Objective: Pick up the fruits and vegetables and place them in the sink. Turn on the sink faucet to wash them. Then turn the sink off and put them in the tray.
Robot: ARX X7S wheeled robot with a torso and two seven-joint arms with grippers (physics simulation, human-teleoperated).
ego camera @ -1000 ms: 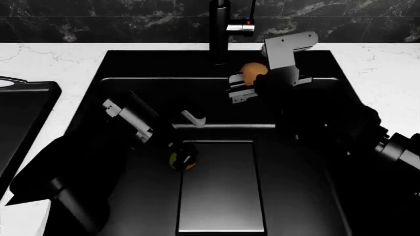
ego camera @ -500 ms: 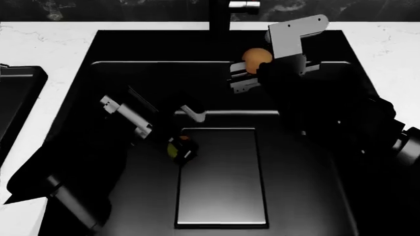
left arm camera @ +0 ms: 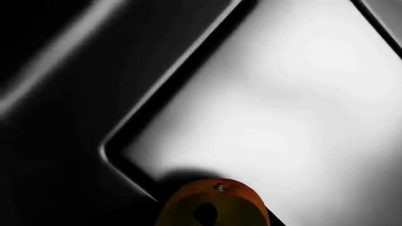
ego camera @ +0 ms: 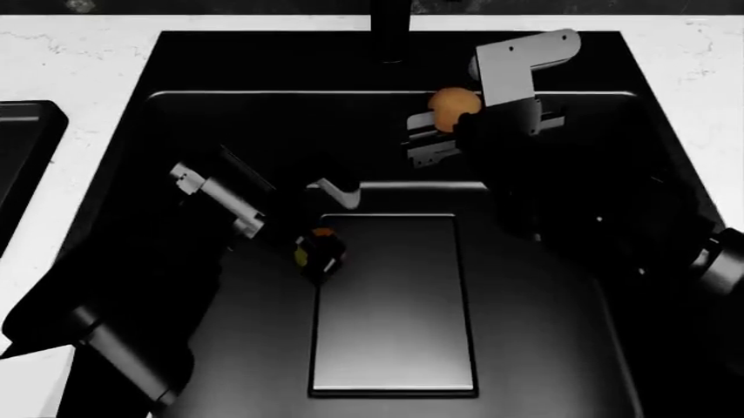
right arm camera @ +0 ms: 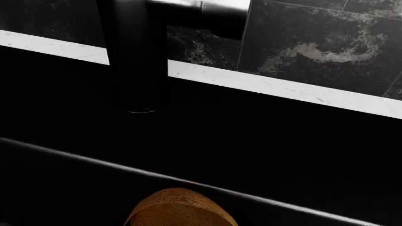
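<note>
A kitchen: black sink [ego camera: 104,174], faucet [right arm camera: 135,56], white marble counter [ego camera: 70,52].

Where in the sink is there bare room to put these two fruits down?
The recessed flat bottom of the sink is bare from the mango in the left gripper at its far-left corner onward. It is crowded near the faucet, where the right gripper holds the tan-brown fruit.

Left arm extends forward and down, its gripper [ego camera: 316,252] closed on the mango [ego camera: 316,251]. Right arm reaches forward, its gripper [ego camera: 448,122] clamped around the tan-brown fruit [ego camera: 454,106].
</note>
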